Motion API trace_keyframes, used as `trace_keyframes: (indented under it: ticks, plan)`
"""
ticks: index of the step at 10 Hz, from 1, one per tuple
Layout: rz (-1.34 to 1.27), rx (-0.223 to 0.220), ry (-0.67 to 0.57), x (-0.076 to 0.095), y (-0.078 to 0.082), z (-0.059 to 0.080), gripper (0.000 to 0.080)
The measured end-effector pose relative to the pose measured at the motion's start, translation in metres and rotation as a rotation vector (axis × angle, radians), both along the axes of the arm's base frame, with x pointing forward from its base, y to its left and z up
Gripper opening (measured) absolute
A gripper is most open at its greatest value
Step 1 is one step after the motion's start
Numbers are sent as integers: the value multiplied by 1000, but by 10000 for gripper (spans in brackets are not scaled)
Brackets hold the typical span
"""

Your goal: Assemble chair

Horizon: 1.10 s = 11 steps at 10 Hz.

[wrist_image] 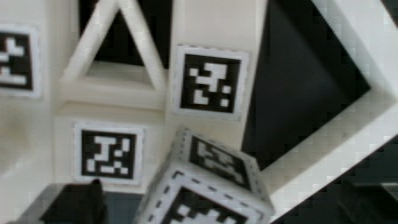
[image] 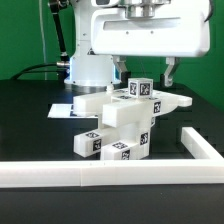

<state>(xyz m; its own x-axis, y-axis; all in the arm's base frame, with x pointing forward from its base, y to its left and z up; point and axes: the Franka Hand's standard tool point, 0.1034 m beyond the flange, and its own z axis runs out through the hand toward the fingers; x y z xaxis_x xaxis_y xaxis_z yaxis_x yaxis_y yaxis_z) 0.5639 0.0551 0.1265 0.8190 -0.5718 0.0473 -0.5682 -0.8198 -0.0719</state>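
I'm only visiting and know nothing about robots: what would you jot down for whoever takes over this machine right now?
The tool is open, jaws spread wide over the stack's top, gripping nothing.
The chair parts sit in one tagged white cluster mid-table, inside the border rail.
Done: several pieces look joined.
Left: it does not look like a finished chair yet; how many joints remain, I cannot tell.

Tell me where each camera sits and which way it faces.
Exterior view: off the arm, outside the rail, facing the chair; arm and open gripper show above it.
Wrist view: on the wrist, close on the chair's tags; the gripper's dark finger tips show at the bottom edge.
Both share the chair's tagged parts.
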Motion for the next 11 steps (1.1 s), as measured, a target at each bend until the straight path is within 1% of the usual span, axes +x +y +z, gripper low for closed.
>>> trace_keyframes:
  ticks: [3, 8, 10, 11]
  plan:
    - [281, -28, -21, 0, 0, -2, 649]
    - [584, -57, -28, 0, -2, -2, 649]
    - [759, -81, -28, 0, -5, -2, 649]
    - [793, -85, -28, 0, -7, -2, 621]
